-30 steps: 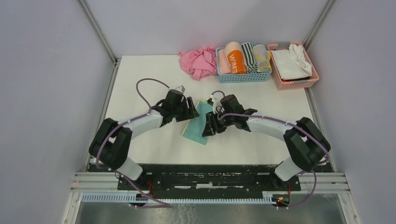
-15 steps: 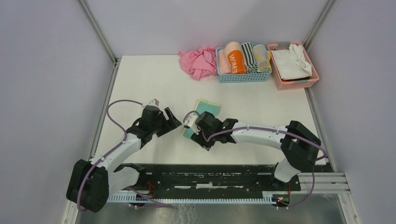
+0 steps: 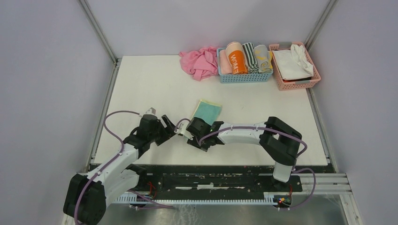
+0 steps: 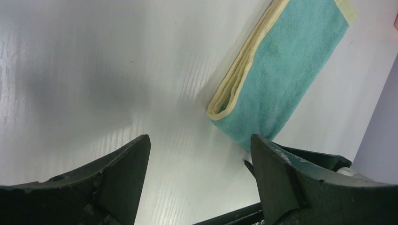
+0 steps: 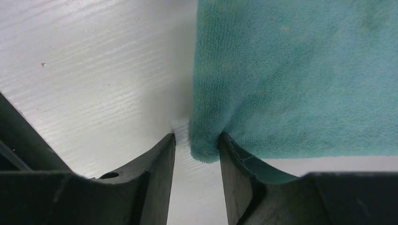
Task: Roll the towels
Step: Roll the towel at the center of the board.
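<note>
Right wrist: my right gripper (image 5: 197,140), half-closed, straddles a rounded corner of the fuzzy teal towel (image 5: 300,70), grip unclear; in the top view, my left gripper (image 4: 199,145) gapes empty beside it.

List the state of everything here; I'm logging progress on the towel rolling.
teal towel: folded flat, not yet rolled.
left gripper: open, empty.
right gripper: jaws around the teal towel's corner; grip unclear.
pink cloth: crumpled.
blue basket: holds rolled towels.
pink basket: holds a loose white cloth.
</note>
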Motion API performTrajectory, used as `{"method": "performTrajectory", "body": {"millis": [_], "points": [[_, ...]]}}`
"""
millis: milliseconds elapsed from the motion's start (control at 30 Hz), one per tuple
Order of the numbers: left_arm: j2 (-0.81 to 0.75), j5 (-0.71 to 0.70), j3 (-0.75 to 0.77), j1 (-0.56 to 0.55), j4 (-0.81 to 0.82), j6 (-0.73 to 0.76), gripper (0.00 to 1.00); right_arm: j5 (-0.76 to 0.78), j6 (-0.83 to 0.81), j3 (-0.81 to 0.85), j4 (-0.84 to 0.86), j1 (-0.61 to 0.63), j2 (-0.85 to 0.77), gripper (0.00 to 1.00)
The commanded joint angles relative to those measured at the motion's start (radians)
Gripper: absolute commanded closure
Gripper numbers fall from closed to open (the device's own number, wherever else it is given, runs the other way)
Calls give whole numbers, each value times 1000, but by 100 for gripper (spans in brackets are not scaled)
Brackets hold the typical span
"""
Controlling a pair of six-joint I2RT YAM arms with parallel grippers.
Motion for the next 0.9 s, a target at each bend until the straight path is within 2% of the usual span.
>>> {"method": "performTrajectory", "body": {"millis": [0,67,100,233,300,533,700,867], "points": [[7,35,-4,3,48,-57,16,47,-7,35,-13,6,47,52],[22,47,-7,3,66,-68,16,56,-3,40,-28,7,70,54],[29,56,-12,2,80,-76,16,59,0,43,-37,7,79,57],[56,89,-38,-11,150,-129,16,-17,38,50,-28,-4,76,88],[66,92,-48,-22,171,-156,16,-93,74,40,3,-23,52,99],[65,56,-58,-68,212,-259,16,-269,172,-23,133,-87,-36,100],[95,-19,-71,-114,237,-327,19,-265,193,-40,174,-91,-36,100],[179,-44,-74,-146,317,-383,27,-276,209,-66,210,-92,-42,100]]}}
